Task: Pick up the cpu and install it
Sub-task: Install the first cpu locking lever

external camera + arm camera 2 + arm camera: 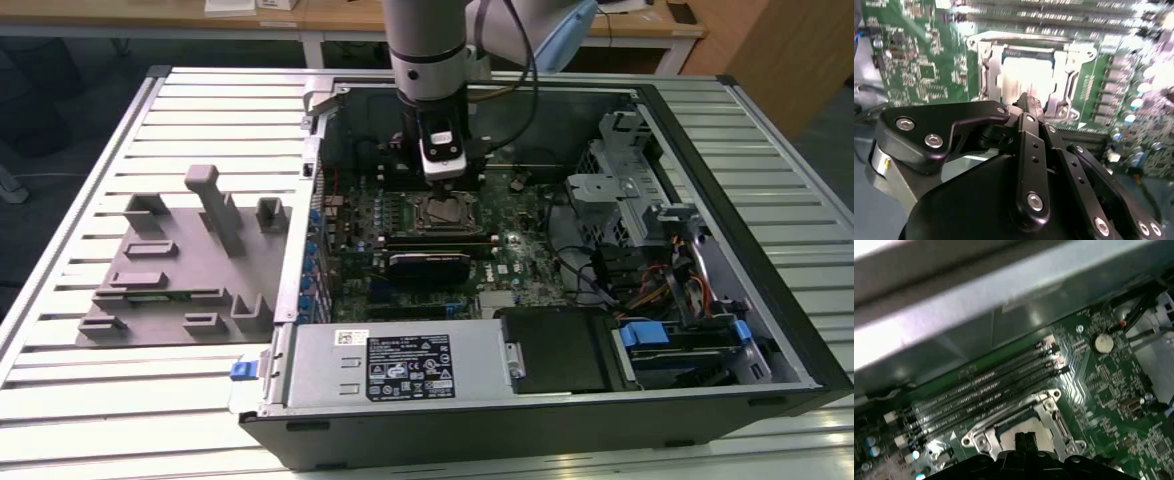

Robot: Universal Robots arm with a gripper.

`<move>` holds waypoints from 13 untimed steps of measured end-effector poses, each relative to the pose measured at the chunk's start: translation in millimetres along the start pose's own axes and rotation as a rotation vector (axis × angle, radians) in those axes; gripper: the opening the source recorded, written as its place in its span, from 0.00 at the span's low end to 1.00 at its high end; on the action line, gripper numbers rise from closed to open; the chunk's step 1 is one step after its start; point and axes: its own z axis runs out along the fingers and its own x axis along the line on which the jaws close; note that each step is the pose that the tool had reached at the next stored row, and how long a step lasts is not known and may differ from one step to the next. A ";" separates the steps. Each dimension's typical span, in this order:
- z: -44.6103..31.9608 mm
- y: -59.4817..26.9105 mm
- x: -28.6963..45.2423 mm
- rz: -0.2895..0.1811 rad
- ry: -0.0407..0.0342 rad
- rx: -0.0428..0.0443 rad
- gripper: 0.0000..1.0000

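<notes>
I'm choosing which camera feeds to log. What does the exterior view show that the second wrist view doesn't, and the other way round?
Exterior view alone: the whole computer case, the grey fixture blocks beside it on the slatted table, and the arm reaching down into the case. Second wrist view alone: the gripper's black linkage close up. Both: the gripper over the socket, and the green motherboard.

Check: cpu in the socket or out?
In. The cpu lies flat inside the socket frame, gripper just above it.
</notes>
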 end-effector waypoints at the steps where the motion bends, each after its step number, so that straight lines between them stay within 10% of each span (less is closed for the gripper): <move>1: 0.0 -1.0 -0.5 -0.001 0.0014 0.0086 0.11; 5: 0.0 -3.5 -1.9 -0.004 0.0165 0.0411 0.11; 13: 0.6 -2.0 -4.6 -0.005 0.0194 0.0426 0.11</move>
